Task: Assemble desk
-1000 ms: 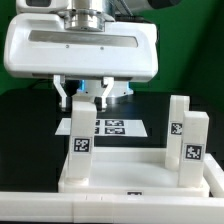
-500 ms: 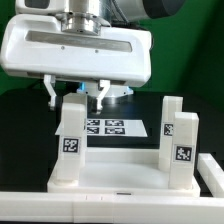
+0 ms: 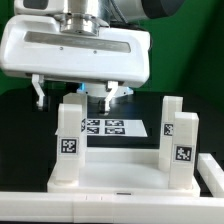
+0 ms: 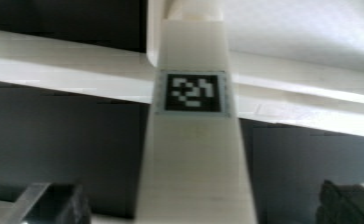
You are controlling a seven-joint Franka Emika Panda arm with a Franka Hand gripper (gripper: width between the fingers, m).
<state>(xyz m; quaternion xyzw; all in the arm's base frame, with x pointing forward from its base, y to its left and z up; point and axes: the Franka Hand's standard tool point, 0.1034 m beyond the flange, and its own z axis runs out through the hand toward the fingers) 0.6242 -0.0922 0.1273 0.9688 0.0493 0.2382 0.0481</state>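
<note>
The marker board (image 3: 108,127), a thin flat white sheet printed with several black-and-white square tags, lies on the black table (image 3: 20,140). A long white bar (image 3: 100,208) runs across the foreground. A green backdrop (image 3: 195,45) fills the exterior view's right.

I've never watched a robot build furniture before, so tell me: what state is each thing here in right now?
gripper: open, jaws spread around a leg, holding nothing.
near leg: upright in the tabletop, on the exterior view's left, free of the fingers.
two right legs: upright in the tabletop, on the exterior view's right.
tabletop: lying flat on the table, rim up.
marker board: flat on the table behind the desk.
</note>
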